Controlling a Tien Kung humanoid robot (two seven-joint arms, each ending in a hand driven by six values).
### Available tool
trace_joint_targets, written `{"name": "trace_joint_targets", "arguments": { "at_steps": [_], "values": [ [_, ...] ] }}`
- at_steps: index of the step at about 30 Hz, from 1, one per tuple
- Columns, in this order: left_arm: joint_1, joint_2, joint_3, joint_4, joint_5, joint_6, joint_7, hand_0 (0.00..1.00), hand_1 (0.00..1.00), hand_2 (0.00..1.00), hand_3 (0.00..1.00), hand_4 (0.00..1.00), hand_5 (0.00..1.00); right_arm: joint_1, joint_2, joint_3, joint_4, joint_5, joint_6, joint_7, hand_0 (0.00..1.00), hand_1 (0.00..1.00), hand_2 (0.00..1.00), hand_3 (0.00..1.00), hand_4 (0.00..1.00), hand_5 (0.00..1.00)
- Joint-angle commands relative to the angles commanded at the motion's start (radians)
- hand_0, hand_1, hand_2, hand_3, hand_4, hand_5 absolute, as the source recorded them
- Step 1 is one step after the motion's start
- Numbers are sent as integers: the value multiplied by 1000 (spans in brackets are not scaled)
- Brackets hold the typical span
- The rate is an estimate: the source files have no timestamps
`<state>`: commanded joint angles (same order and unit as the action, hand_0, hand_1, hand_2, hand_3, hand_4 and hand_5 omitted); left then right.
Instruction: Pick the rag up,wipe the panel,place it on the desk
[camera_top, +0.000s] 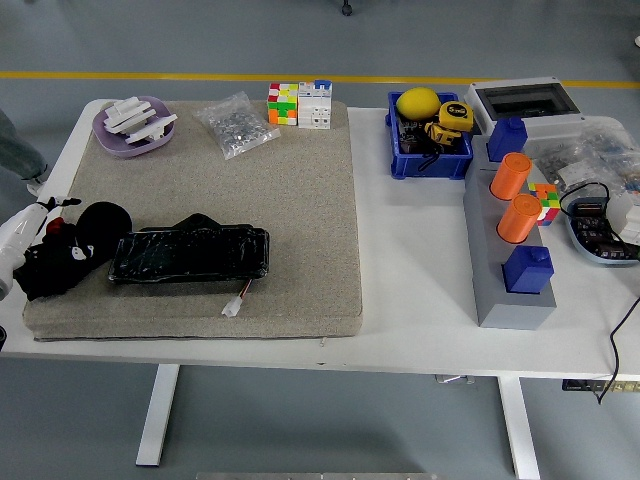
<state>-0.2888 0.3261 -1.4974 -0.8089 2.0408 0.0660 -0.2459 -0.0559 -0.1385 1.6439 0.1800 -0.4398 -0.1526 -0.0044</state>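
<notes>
Currently, the left hand (48, 262) lay at the mat's (300, 220) left edge, its black fingers spread open at the black rag (100, 228). The rag touched the left end of the black panel (190, 253), which lay near the mat's front edge.

A big white table (410, 300) fills the picture. A flat beige mat (300, 220) covers its left half. A blue bin (428, 160) and a long grey block (500, 290) sit right.
</notes>
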Motion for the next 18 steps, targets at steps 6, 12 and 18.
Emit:
{"name": "trace_joint_targets", "arguments": {
  "at_steps": [6, 12, 18],
  "values": [
    [3, 0, 8, 2, 15, 4, 11, 671, 828, 845, 667, 788, 123, -2, 1, 24, 0, -17, -1, 11, 545, 575, 644, 578, 998, 480],
    [6, -4, 15, 15, 22, 33, 25, 351, 471, 708, 564, 298, 2, -2, 4, 21, 0, -14, 3, 15, 547, 574, 643, 578, 998, 478],
    [9, -8, 21, 14, 13, 58, 12, 336, 325, 622, 501, 109, 2, -2, 3, 24, 0, -16, 3, 17, 545, 572, 643, 578, 998, 472]
  ]
}}
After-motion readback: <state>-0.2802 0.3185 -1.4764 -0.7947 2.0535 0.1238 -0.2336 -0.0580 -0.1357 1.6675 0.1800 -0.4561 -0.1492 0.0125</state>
